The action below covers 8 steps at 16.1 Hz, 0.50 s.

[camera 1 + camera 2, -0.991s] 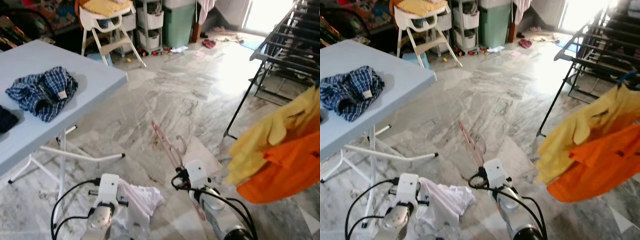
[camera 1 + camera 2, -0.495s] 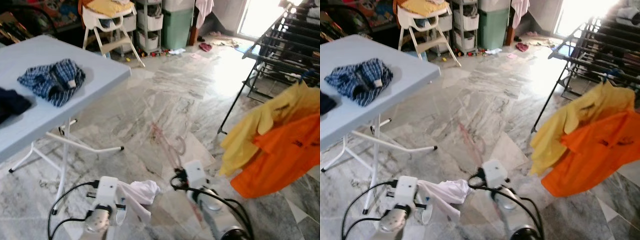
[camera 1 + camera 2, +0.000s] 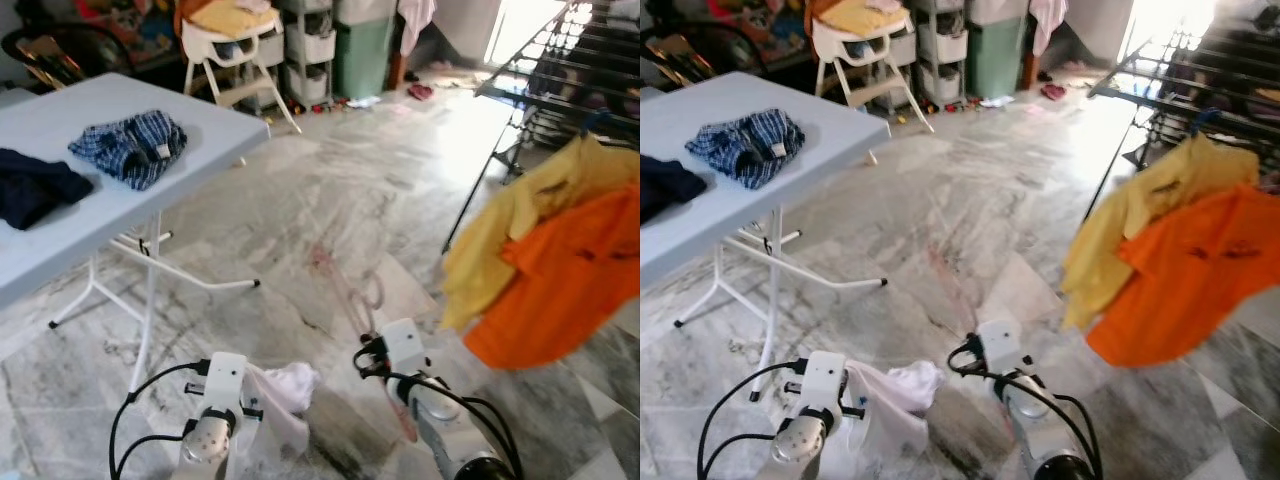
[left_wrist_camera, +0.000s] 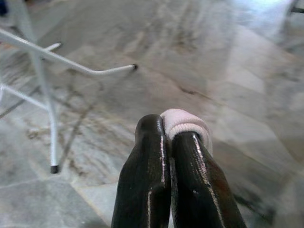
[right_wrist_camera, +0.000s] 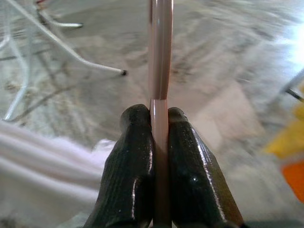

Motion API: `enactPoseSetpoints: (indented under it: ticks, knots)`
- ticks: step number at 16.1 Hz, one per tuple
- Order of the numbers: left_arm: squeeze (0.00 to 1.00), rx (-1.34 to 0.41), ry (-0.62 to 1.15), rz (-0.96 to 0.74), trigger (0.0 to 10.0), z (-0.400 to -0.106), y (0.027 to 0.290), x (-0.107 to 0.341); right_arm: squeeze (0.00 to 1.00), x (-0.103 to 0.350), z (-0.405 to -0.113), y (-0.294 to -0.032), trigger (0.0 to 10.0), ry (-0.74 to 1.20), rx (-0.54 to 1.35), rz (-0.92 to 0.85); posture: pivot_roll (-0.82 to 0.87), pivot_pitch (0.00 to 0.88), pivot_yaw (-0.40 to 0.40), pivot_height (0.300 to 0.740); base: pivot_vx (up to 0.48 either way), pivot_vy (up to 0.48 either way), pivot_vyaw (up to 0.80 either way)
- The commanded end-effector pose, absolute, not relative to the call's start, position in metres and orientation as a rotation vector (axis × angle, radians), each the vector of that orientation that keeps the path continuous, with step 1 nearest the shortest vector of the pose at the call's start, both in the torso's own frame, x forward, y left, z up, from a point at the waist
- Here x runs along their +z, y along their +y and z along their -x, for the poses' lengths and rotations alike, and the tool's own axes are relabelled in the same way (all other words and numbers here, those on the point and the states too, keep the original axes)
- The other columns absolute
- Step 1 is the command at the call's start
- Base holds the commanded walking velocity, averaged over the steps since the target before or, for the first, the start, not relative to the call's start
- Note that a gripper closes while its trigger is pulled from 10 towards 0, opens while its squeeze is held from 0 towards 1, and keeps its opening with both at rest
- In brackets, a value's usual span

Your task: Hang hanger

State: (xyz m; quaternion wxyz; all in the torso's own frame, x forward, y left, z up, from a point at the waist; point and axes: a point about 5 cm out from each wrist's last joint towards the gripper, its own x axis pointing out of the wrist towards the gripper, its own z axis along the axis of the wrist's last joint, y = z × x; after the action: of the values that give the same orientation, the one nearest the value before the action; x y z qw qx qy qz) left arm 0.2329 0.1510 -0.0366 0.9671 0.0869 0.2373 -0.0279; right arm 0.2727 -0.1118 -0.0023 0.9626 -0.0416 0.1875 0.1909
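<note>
A thin pink hanger (image 5: 160,57) is clamped between the two black fingers (image 5: 134,161) of the right hand (image 5: 160,118), which are pressed tight against its flat bar. The hanger is held low in front of the robot, over the marble floor (image 3: 400,200), its length reaching forward from the hand and its hook (image 3: 372,291) seen at mid-length. The left hand (image 4: 167,137) is clenched on a fold of white cloth (image 3: 285,390), which hangs from its fingertips beside the right arm. To the robot's left, a light blue bench (image 3: 90,200) on white legs carries a blue checked garment (image 3: 130,148) and a dark garment (image 3: 35,190). To the right, a yellow garment (image 3: 520,225) and an orange garment (image 3: 565,280) are hung on a black drying rack (image 3: 560,80).
</note>
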Motion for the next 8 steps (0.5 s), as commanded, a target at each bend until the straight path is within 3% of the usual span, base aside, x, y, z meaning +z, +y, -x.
enactPoseSetpoints:
  ticks: [1,8]
  knots:
    - [0.0,-0.024,0.451,-0.202,10.0,-0.2427,0.1597,-0.029,0.0,0.0044,-0.2759,-0.1037,10.0,0.345,0.402,0.068,-0.06,0.0,0.007,0.74,0.0,0.0,0.0]
    - [0.0,0.044,0.425,-0.239,10.0,-0.2471,0.1681,-0.0242,0.0,0.0044,-0.2746,-0.1054,10.0,0.339,0.402,0.068,-0.07,0.0,0.008,0.74,0.0,0.0,0.0]
